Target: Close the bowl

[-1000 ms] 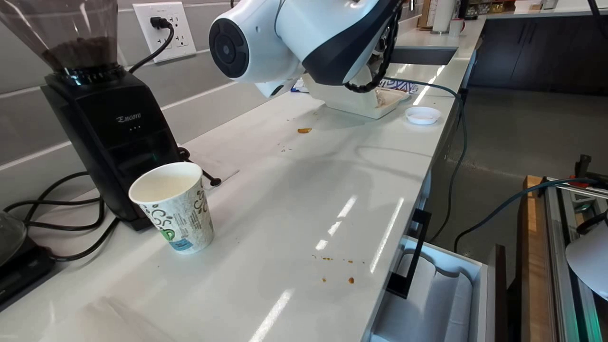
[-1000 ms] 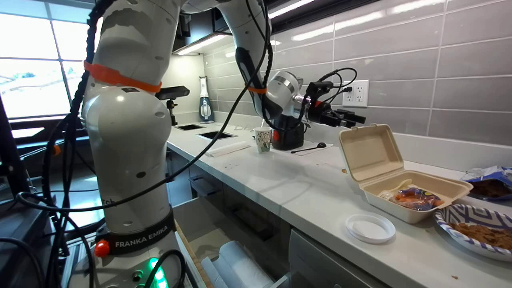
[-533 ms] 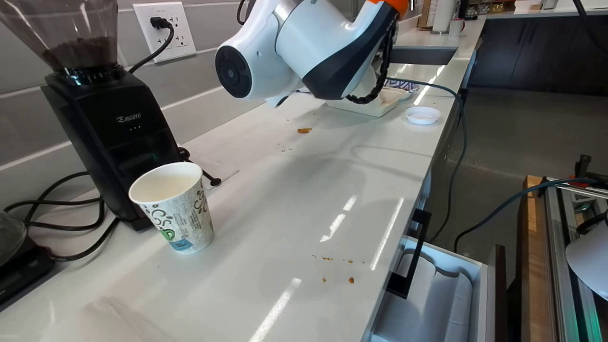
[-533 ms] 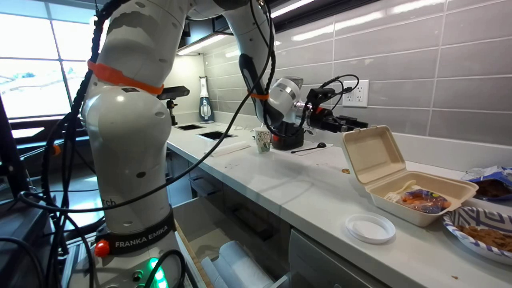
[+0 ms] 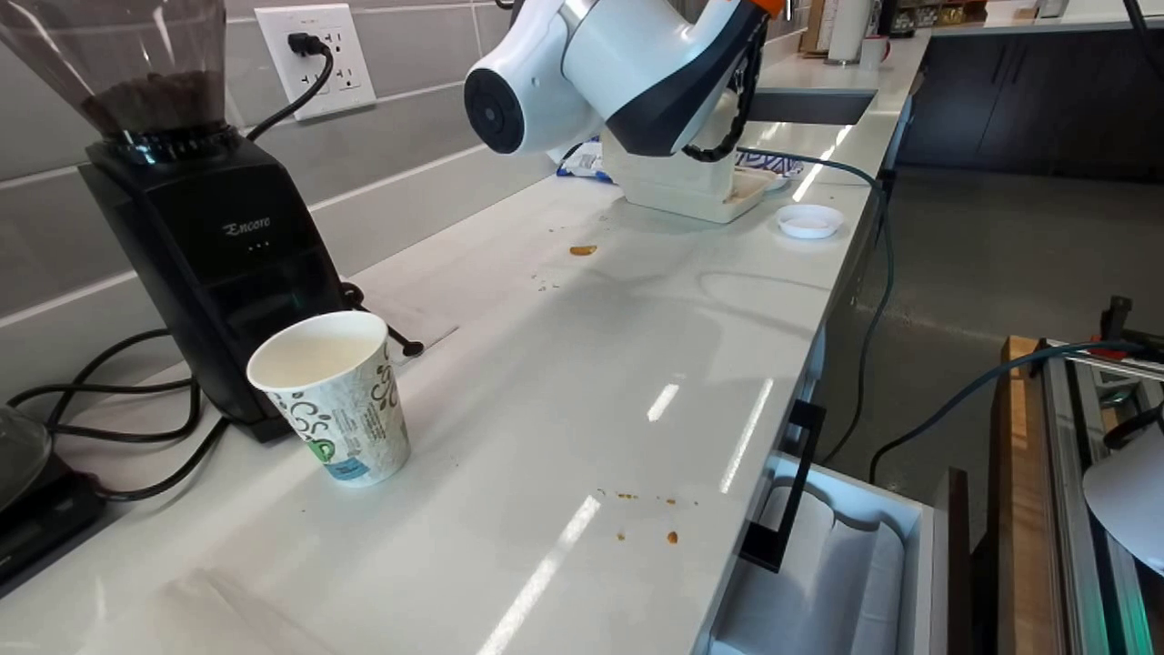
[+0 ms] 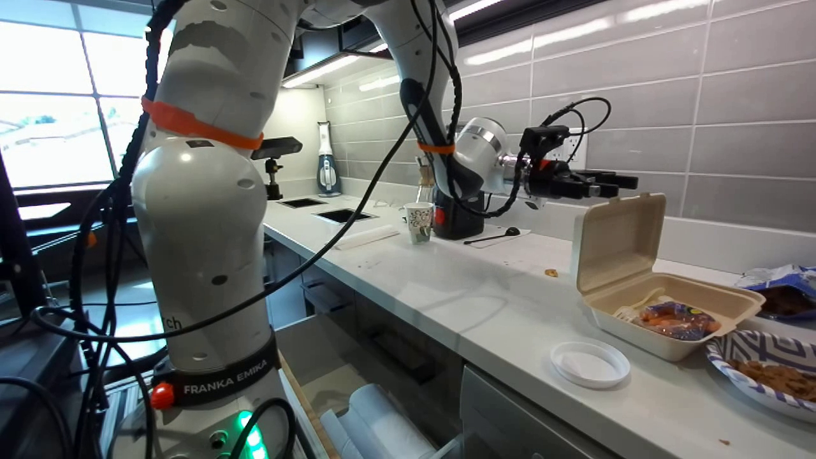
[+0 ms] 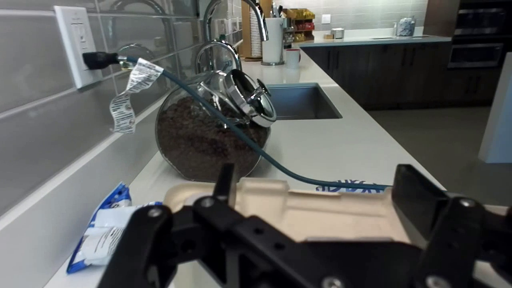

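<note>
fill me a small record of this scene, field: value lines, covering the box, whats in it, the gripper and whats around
target: box, open on the counter
closure: lid standing raised, not yet closed
inside: pale utensil, bag of orange food
robot: gripper open, over the lid's top edge; contact unclear
nearby: white dish, patterned bowl with brown food, blue bag
farther off: cup near the grinder
</note>
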{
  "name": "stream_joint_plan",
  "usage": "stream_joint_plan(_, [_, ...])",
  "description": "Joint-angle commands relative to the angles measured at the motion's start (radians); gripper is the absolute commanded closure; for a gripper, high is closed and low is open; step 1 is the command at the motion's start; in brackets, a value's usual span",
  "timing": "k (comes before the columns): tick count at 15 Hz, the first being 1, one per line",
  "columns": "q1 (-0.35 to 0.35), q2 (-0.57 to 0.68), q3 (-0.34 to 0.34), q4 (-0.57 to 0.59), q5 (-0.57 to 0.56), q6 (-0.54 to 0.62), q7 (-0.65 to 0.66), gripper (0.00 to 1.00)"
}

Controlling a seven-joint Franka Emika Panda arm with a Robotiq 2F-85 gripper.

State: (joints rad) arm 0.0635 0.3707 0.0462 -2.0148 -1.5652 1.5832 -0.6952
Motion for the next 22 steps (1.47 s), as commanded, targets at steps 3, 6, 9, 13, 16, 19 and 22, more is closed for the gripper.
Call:
stream_joint_plan(3, [-0.074,-0.011,-0.030,-0.036,-0.002,0.038,0.047,0.00])
stream_joint_plan(6, [-0.104,-0.010,-0.035,-0.040,0.018,0.057,0.064,0.00])
stream_joint_plan(9, [-0.141,-0.014,-0.038,-0.030,0.068,0.109,0.103,0.00])
stream_joint_plan(13, [-0.183,-0.018,-0.049,-0.009,0.179,0.183,0.155,0.00])
stream_joint_plan(16, [-0.200,-0.022,-0.059,0.014,0.266,0.197,0.209,0.00])
stream_joint_plan(19, [-0.206,-0.017,-0.067,0.043,0.345,0.180,0.277,0.00])
stream_joint_plan(22, [-0.204,-0.003,-0.076,0.054,0.400,0.166,0.345,0.00])
